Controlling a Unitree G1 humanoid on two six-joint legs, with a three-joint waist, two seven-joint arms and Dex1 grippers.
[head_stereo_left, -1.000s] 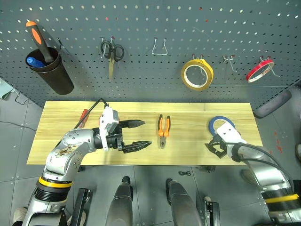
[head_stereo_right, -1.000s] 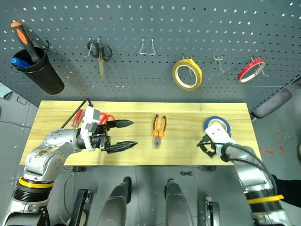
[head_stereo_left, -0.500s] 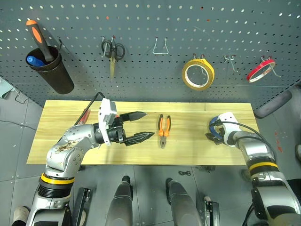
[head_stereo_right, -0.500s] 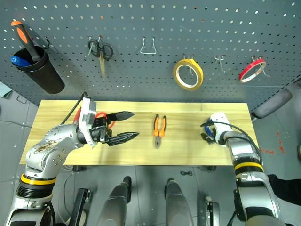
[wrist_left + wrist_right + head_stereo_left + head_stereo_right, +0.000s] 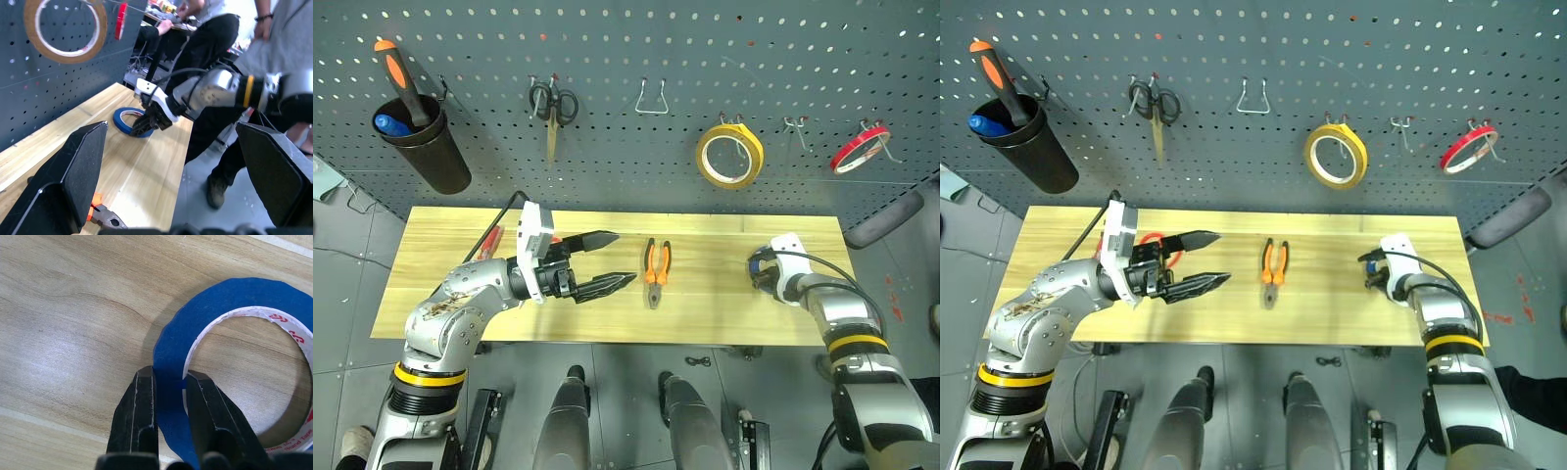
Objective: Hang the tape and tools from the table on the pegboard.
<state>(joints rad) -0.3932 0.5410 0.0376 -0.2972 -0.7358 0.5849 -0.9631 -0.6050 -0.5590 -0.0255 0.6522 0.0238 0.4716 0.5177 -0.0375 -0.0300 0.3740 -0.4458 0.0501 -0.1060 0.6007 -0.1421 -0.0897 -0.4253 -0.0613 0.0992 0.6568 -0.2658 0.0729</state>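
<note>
Blue tape [image 5: 205,318] lies flat on the table [image 5: 724,313] near its right end, and its band is pinched by the right gripper [image 5: 168,382], one finger outside, one inside the white core. Judged light, stiff, thin-walled; a rim grip suits hooking. Left gripper [image 5: 607,262] is held wide, empty, above the table near the pliers [image 5: 654,269]

Tape [image 5: 176,347]: blue ring, white core with red print. Table [image 5: 705,313]: pale yellow wood grain. Pegboard [image 5: 705,59]: dark grey, regular hole grid. Pliers [image 5: 654,269]: orange and black. 2 hung rolls: yellow [image 5: 729,157], red [image 5: 858,149].
</note>
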